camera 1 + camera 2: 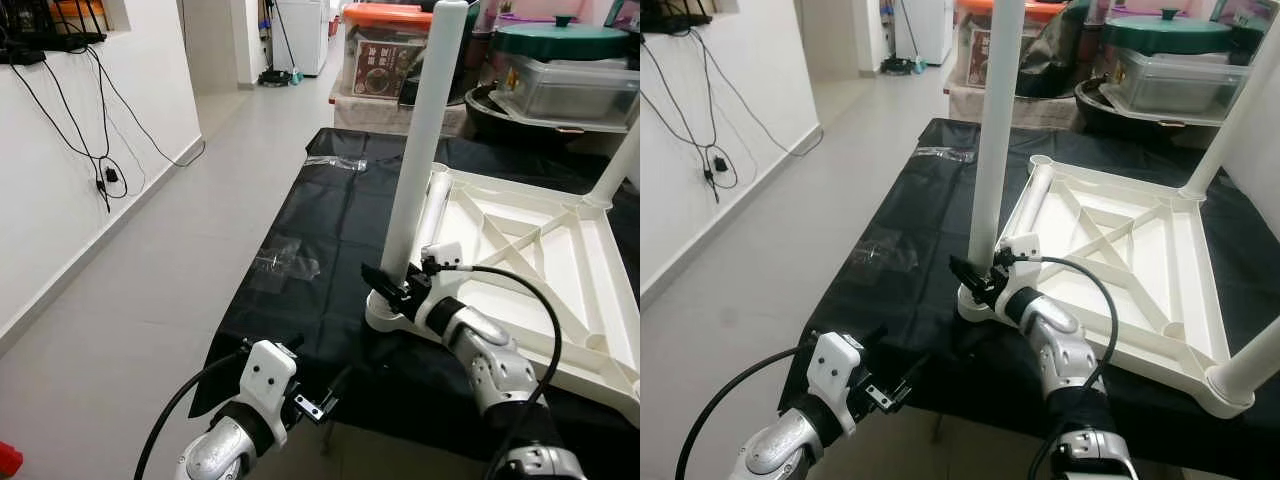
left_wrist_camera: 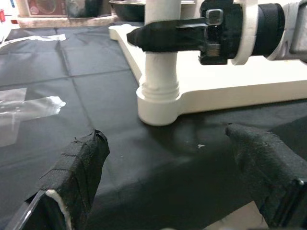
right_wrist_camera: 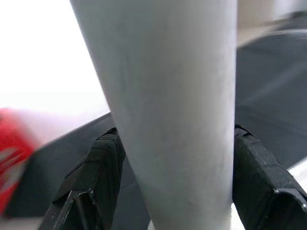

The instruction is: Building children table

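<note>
Head views: white table leg (image 1: 425,150) upright in the near corner socket of the upturned tabletop (image 1: 540,270), right end effector (image 1: 392,287) clamped low on it. Left wrist view: left end effector (image 2: 168,177) spread wide, empty, short of the socket; right wrist view: pads (image 3: 100,167) flanking the vertical leg.

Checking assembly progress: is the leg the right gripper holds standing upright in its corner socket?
Yes, upright. The white leg rises from the tabletop's corner socket, the right gripper clamped around its base.
</note>
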`<state>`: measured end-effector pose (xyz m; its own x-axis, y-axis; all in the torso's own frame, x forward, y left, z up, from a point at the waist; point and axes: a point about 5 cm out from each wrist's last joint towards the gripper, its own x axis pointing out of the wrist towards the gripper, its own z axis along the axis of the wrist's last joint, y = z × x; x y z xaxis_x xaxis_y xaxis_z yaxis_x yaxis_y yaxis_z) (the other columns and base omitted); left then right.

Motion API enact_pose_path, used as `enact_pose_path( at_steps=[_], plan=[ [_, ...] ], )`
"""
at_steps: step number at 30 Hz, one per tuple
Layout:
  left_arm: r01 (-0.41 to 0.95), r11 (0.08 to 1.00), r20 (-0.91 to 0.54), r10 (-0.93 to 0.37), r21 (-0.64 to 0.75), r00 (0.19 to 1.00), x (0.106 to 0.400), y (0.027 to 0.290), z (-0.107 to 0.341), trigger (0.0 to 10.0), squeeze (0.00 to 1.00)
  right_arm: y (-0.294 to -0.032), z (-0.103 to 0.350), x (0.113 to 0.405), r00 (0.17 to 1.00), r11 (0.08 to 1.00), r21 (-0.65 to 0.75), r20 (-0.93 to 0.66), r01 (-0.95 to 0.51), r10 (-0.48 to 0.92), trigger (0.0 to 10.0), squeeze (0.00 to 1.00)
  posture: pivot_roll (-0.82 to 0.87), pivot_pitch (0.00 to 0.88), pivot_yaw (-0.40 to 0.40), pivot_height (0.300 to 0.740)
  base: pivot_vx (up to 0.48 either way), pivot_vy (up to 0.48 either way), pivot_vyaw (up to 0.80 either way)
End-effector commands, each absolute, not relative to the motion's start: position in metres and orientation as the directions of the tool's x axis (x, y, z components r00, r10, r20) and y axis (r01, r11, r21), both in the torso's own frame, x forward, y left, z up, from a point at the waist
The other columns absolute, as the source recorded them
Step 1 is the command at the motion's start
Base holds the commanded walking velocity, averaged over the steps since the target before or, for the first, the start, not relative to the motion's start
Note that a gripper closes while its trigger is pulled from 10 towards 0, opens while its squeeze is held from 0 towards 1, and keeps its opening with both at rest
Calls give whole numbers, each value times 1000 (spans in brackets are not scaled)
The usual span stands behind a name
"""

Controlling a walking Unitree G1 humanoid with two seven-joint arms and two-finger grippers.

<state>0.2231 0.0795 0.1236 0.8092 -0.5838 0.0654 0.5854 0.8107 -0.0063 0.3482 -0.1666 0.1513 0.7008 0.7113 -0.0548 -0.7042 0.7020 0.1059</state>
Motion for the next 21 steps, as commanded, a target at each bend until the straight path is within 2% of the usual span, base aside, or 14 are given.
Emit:
enact_pose_path(
  at_steps=[1,3,4,7,10,11,12,18,20,21],
  plan=[
    [584,812,60,-582,-10,811,223,79,121,10000,0,-138,146,342,518,522,132,-62,-843,853,10000,0,134,19,-64,740,0,0,0],
    [583,813,60,-581,-10,812,223,79,120,10000,0,-134,144,339,421,431,125,-100,-893,901,10000,0,137,16,-64,740,0,0,0],
    [583,813,60,-581,-10,812,223,79,120,10000,0,-134,144,339,421,431,125,-100,-893,901,10000,0,137,16,-64,740,0,0,0],
    [583,813,59,-581,-10,812,222,79,120,10000,0,-127,146,341,347,360,130,-113,-924,931,10000,0,138,13,-62,740,0,0,0],
    [583,812,59,-582,-10,811,222,79,120,10000,0,-125,146,341,333,346,127,-114,-930,936,10000,0,138,13,-62,740,0,0,0],
    [584,812,58,-583,-10,811,222,79,120,10000,0,-125,146,341,321,335,130,-116,-933,940,6549,0,136,11,-58,740,0,0,0],
    [586,811,57,-584,-11,810,221,79,120,10000,0,-124,146,340,311,323,125,-109,-938,944,0,0,139,10,-62,740,0,0,0],
    [589,808,56,-587,-13,807,221,79,120,10000,0,-123,142,338,329,340,103,-105,-935,938,0,0,134,13,-60,740,0,0,0],
    [590,807,56,-589,-13,806,220,79,120,10000,0,-123,140,336,352,360,95,-90,-928,931,0,0,130,16,-55,740,0,0,0],
    [591,806,56,-590,-13,806,220,79,120,10000,0,-124,138,336,405,411,78,-79,-908,911,0,0,129,19,-56,740,0,0,0]
  ],
)
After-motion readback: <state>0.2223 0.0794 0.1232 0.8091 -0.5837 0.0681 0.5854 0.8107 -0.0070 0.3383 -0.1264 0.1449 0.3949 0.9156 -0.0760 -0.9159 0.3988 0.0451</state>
